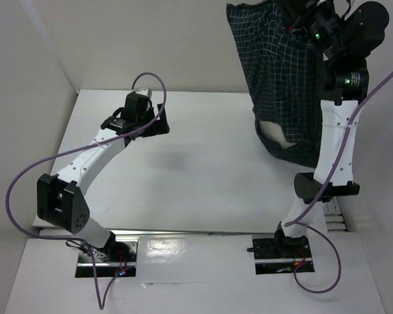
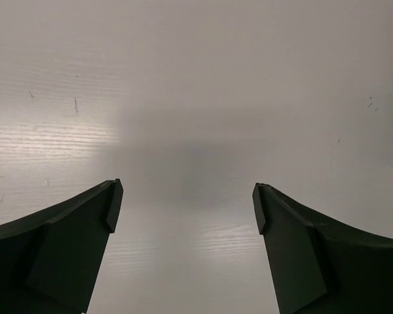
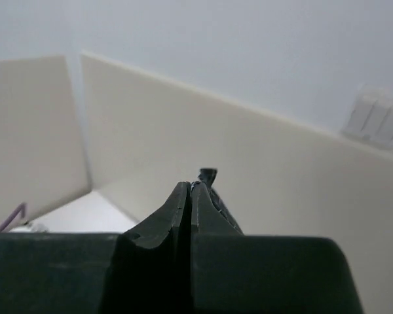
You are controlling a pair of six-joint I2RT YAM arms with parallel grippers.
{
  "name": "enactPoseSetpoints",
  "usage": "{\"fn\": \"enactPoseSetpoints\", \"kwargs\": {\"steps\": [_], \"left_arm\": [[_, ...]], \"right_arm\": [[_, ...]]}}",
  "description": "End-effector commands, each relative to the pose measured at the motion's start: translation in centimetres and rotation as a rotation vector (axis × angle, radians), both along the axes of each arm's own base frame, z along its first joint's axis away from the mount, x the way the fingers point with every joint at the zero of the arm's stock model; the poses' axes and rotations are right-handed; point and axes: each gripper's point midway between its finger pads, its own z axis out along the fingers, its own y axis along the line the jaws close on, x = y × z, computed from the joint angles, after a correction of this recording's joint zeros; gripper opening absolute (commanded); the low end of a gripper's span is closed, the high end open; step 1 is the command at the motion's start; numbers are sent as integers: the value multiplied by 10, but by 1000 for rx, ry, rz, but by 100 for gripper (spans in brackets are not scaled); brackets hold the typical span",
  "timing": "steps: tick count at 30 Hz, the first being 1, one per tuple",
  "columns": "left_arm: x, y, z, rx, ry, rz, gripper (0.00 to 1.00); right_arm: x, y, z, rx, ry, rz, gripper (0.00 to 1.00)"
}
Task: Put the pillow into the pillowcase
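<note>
Far left of the pillowcase (image 1: 281, 78): a purple cable (image 1: 26, 173) looping away from the left arm's base. Closer, but well apart from the pillowcase: left gripper (image 1: 158, 121) low over the white table (image 1: 203, 170), fingers (image 2: 85, 235) spread wide, only tabletop showing between them. Casts a soft grey shadow on the faintly grained surface.

Behind the pillowcase and off to its left: plain pale walls (image 1: 150, 39) boxing in the table.

Hangs limp, the pillowcase, long axis up and down, top edge gathered high, lower end near the table; cannot tell whether touching. Low in the pillowcase, through a gap in the dark checked cloth: a cream patch of the pillow (image 1: 275, 134), mostly hidden, direction unclear.

At the pillowcase's top right corner: right gripper (image 1: 300, 23), fingers (image 3: 177, 209) pressed together, pinching the cloth.

Just right of the pillowcase: the right arm (image 1: 334, 140) rising upright, overlapping the cloth's right edge.
</note>
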Motion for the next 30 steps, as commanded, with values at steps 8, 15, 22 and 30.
{"fn": "enactPoseSetpoints", "kwargs": {"steps": [8,15,22,30], "left_arm": [[-13,43,5,32,26,148,100],[-46,145,39,85,42,571,100],[-64,175,89,59,-97,686,100],[-48,141,43,7,-12,483,100]], "right_arm": [[-48,255,-205,-282,128,375,0],[-107,338,-355,-320,515,579,64],[-100,329,-326,-266,511,547,100],[6,182,-341,-41,748,82,100]]}}
